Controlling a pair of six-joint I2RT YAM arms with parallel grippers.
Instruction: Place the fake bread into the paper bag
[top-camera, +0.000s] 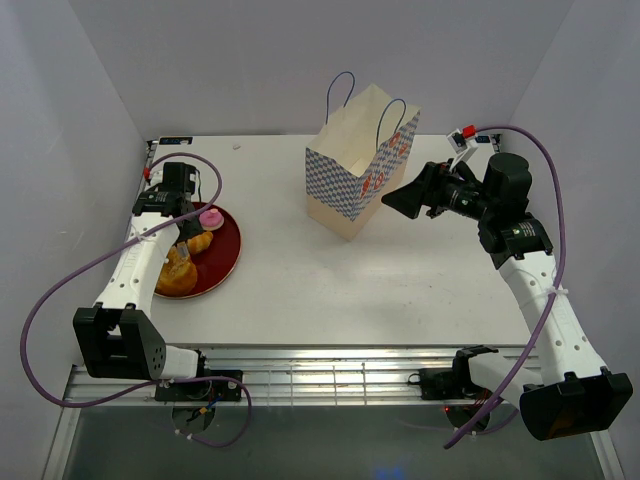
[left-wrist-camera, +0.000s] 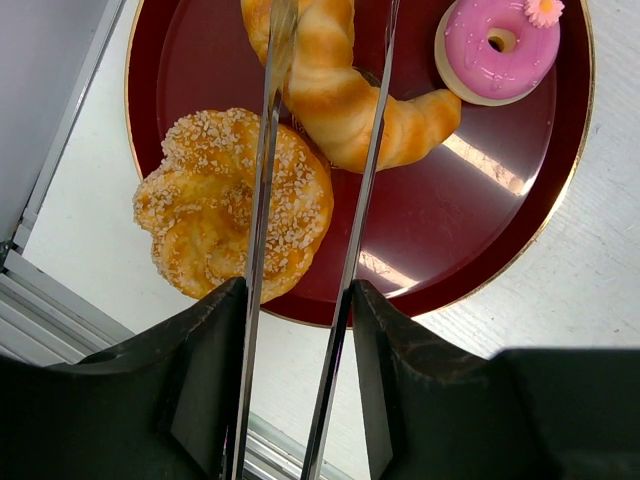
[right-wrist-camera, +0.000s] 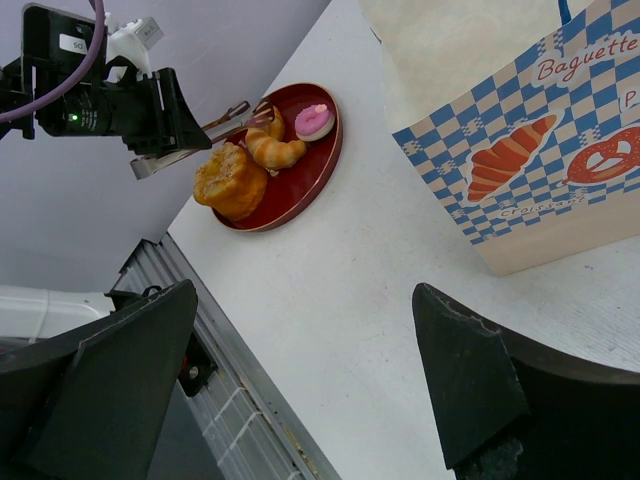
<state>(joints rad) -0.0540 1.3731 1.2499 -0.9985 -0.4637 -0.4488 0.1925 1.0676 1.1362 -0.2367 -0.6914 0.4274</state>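
Observation:
The fake bread lies on a dark-red plate (left-wrist-camera: 480, 240) at the table's left: a croissant (left-wrist-camera: 345, 95), a seeded golden bun (left-wrist-camera: 215, 205) and a pink-topped cake (left-wrist-camera: 498, 48). My left gripper (left-wrist-camera: 297, 385) is part open, holding silver tongs (left-wrist-camera: 262, 200), whose two arms reach over the bun and croissant, straddling the croissant's end. The paper bag (top-camera: 355, 175) stands upright and open at the table's middle back. My right gripper (top-camera: 405, 200) is open and empty, held in the air just right of the bag. The plate and its bread also show in the right wrist view (right-wrist-camera: 270, 150).
A metal rail (top-camera: 330, 370) runs along the table's near edge. White walls close in on the left, back and right. A purple cable (top-camera: 60, 290) loops off the left arm.

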